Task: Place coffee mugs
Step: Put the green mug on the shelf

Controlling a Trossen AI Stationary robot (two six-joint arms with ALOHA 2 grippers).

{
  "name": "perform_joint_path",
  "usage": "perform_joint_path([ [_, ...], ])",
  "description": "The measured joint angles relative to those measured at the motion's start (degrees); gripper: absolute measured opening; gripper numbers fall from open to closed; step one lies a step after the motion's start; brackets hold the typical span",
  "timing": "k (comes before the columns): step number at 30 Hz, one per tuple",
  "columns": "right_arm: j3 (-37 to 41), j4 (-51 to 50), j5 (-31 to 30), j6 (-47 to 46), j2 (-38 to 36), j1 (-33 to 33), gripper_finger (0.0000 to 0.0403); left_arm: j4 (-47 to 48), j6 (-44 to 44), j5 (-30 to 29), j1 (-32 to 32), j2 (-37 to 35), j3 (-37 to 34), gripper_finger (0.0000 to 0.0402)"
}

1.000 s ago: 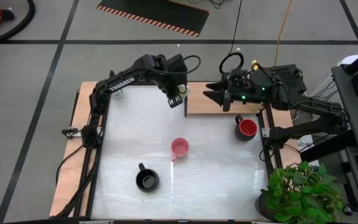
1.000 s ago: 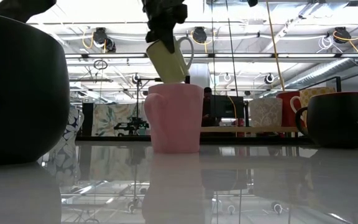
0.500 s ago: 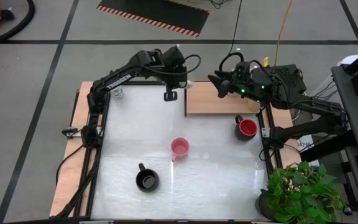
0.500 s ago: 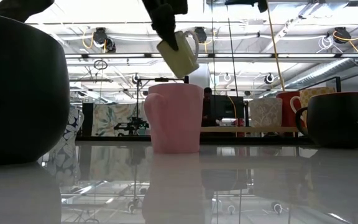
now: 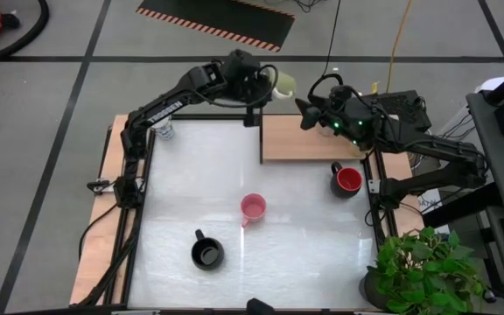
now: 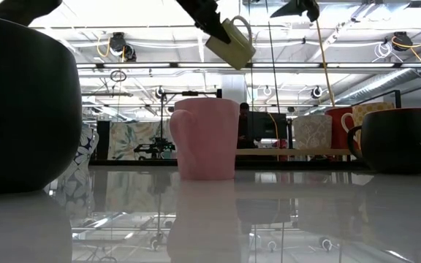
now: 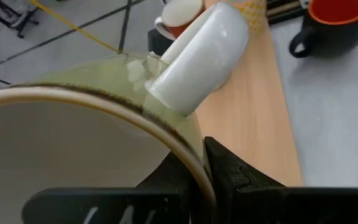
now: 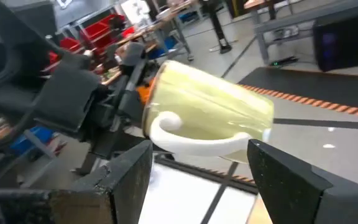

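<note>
left gripper (image 5: 259, 85) clamped on rim of cream mug (image 5: 282, 84), held tilted in air at table's 12 o'clock edge | right gripper (image 5: 307, 113) fingers spread, empty, at mug's 4 o'clock | pink mug (image 5: 253, 208) mid-table | black mug (image 5: 207, 253) at 7 | red-lined mug (image 5: 346, 180) at 3, beside wooden board (image 5: 309, 142)
</note>
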State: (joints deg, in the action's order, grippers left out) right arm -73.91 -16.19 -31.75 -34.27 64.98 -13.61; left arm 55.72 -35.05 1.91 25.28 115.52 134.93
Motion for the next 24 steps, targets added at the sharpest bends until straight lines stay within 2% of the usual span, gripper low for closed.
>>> perform_joint_path([
  [3,0.0,-0.2,0.2,2.5,0.2,-0.6,0.0258,0.6,0.0,0.0,0.3,0.0,0.0,0.0024],
  [5,0.0,-0.3,0.6,7.3,0.2,-0.4,0.0258,0.7,0.3,0.0,0.2,0.0,0.0,0.0024],
  [13,0.0,1.4,6.2,38.3,0.2,1.3,0.0229,4.5,5.0,0.1,-1.9,0.0,0.0,0.0024],
  [18,0.0,-0.2,6.1,45.6,0.3,1.3,0.0202,4.3,11.6,0.1,-4.0,0.0,0.0,0.0024],
  [24,0.0,-1.4,6.3,48.1,2.8,1.3,0.0179,4.2,20.3,0.0,-5.3,0.0,0.0,0.0024],
])
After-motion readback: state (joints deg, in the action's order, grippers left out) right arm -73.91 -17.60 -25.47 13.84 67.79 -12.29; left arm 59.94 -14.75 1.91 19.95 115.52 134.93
